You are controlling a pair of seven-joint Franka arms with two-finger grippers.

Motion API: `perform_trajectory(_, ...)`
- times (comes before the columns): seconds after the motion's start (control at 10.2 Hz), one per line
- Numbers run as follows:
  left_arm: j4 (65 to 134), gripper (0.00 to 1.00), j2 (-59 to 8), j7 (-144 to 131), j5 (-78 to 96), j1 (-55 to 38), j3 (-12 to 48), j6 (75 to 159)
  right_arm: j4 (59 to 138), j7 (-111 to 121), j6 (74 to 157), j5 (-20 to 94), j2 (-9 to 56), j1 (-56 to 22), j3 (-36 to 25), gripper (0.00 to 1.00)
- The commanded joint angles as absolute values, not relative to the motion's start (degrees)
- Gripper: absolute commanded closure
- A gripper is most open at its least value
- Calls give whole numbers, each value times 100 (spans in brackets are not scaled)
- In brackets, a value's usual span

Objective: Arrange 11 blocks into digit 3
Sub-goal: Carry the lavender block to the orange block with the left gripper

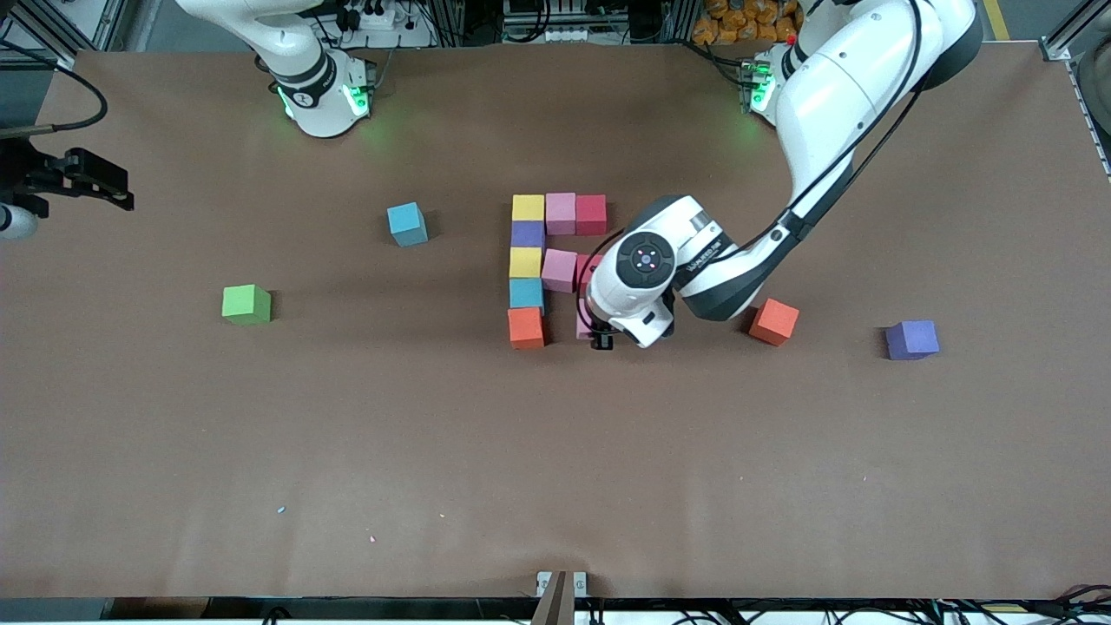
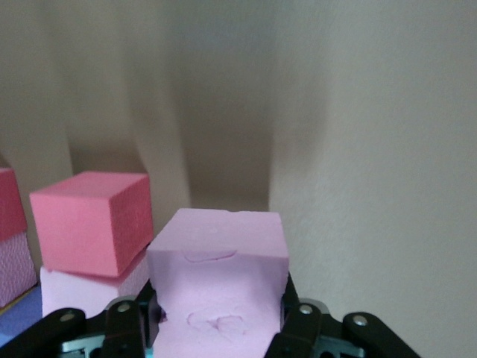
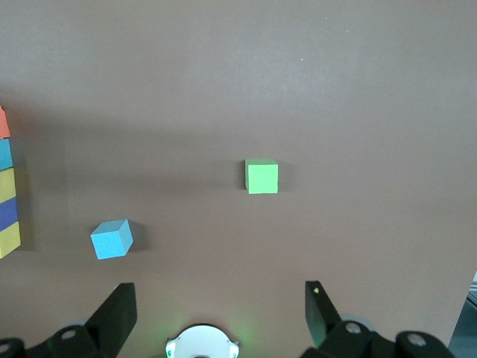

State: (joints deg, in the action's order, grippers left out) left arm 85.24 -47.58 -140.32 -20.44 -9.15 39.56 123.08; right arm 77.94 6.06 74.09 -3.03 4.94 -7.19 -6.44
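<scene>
On the brown matte surface (image 1: pixel 555 451), at its middle, stood the unfinished figure of touching matte cubes (image 1: pixel 547 269). Spine, from farthest from the front camera to nearest: yellow cube (image 1: pixel 528 207), purple cube (image 1: pixel 527 233), second yellow cube (image 1: pixel 525 261), blue cube (image 1: pixel 526 293), orange cube (image 1: pixel 525 327). Farthest bar: light pink cube (image 1: pixel 561 213) beside the yellow one, red cube (image 1: pixel 591 213) at its end. Middle bar: second light pink cube (image 1: pixel 560 270), then a second red cube (image 1: pixel 588 265), mostly hidden under the arm.

Left arm, white: reached from its base toward the figure's nearest bar. Left tool (image 2: pixel 216 328): raised over the surface, fingers (image 2: pixel 298 328) pinching a third light pink cube (image 2: pixel 218 287) on two sides, clear of the orange spine cube.

Right arm, white: waited near its base. Right tool (image 3: pixel 220 313): raised over bare surface, fingers spread wide, holding nothing.

Loose cubes, each well apart from the figure: a second orange cube (image 1: pixel 773 321) near the left arm's wrist; a second purple cube (image 1: pixel 911 339) toward the left arm's end; a second blue cube (image 1: pixel 407 224) and a green cube (image 1: pixel 246 305) toward the right arm's end, the green one nearer the front camera.
</scene>
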Motion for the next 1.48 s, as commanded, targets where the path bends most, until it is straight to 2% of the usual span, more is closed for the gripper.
perform_trajectory(0.0, 8096, 100, -5009, -14315, -1925, -1273, 3666, 12261, 7893, 457, 7356, -413, 334, -677, -554, 0)
perform_trajectory(0.39, 7858, 100, -5194, -14563, -1916, -1792, 3235, 12709, 7901, 457, 7321, -404, 334, -712, -554, 0)
perform_trajectory(0.69, 7656, 100, -5352, -14537, -1907, -1942, 3164, 12718, 7893, 431, 7313, -404, 334, -721, -545, 0)
perform_trajectory(1.38, 7673, 100, -5405, -14300, -1916, -2083, 3085, 12727, 7893, 475, 7330, -439, 334, -738, -554, 0)
